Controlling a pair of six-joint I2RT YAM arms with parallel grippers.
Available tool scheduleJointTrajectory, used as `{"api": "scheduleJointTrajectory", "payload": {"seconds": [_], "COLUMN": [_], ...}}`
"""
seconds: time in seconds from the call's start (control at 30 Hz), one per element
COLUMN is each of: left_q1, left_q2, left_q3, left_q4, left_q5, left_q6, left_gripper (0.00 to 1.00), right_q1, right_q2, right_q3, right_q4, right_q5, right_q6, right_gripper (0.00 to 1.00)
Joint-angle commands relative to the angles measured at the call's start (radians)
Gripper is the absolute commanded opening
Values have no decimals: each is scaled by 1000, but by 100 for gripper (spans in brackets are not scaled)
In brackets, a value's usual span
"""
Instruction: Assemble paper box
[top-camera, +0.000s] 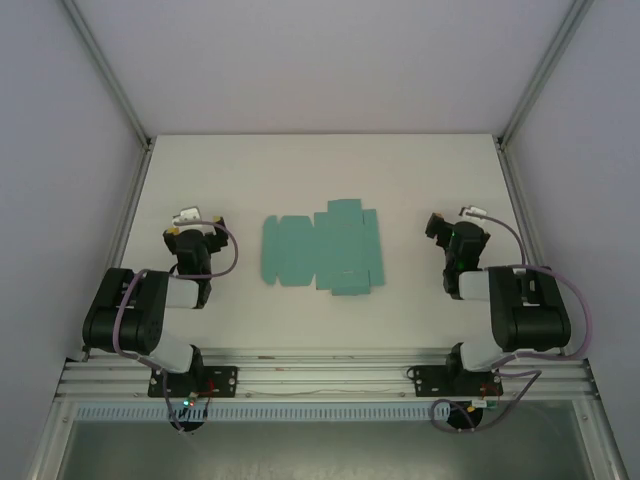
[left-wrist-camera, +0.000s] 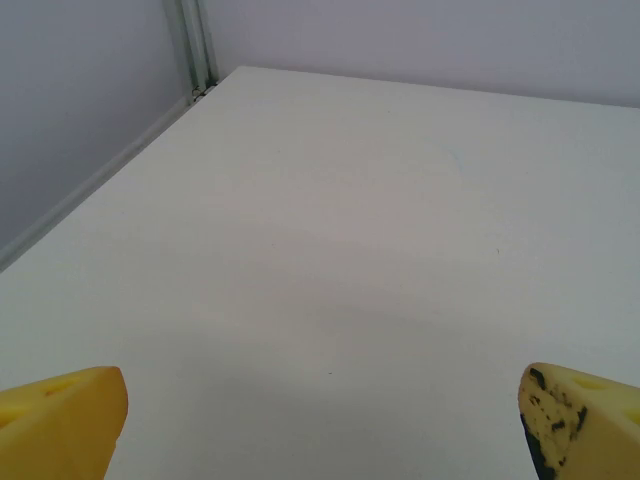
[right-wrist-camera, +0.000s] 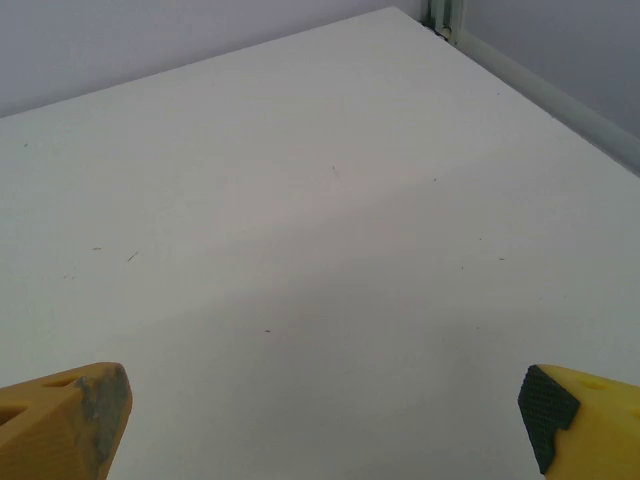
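Paper box (top-camera: 322, 250): flat die-cut sheet, mid-worktop (top-camera: 250, 180), untouched. Left gripper (left-wrist-camera: 320, 412), right gripper (right-wrist-camera: 325, 405): wide open, empty, flanking the sheet. Step: apparently none begun. Next: reach inward, raise a flap.

Plain teal-green paper box (top-camera: 322, 250), white table (top-camera: 300, 170), yellow fingertips (left-wrist-camera: 60, 425), black arms (top-camera: 130, 315)

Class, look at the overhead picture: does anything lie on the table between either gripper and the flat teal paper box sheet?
Nothing visible does. The paper box lies flat mid-table, with bare table between it and the open left gripper on one side and the open right gripper on the other.
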Motion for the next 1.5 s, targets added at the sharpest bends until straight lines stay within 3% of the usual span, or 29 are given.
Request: {"api": "scheduleJointTrajectory", "payload": {"seconds": [0.0, 0.93, 0.97, 1.07, 1.13, 1.2, 1.37, 1.47], "left_q1": [-6, -6, -7, -6, -6, -8, -35, -99], "left_q2": [-3, -4, -29, -152, -218, -272, -331, -327], "left_q3": [3, 7, 26, 156, 219, 291, 396, 439], "left_q4": [35, 44, -4, -367, -530, -698, -903, -1007], "left_q5": [-10, -4, 1, 0, 5, 78, 344, 374], "left_q6": [7, 12, 18, -15, -90, -175, -345, -372], "left_gripper": [100, 100, 100, 100, 100, 100, 100, 100], "right_q1": [0, 0, 0, 0, 1, 5, 129, 248], "right_q2": [-14, -20, -46, -170, -240, -308, -336, -289], "right_q3": [9, 9, 22, 86, 120, 176, 385, 473], "right_q4": [-3, 10, -30, -245, -338, -462, -821, -943], "right_q5": [-1, -6, -4, 36, 25, -3, -37, -64], "right_q6": [6, 7, 4, 19, 41, 94, 149, 222], "right_gripper": [100, 100, 100, 100, 100, 100, 100, 99]}}
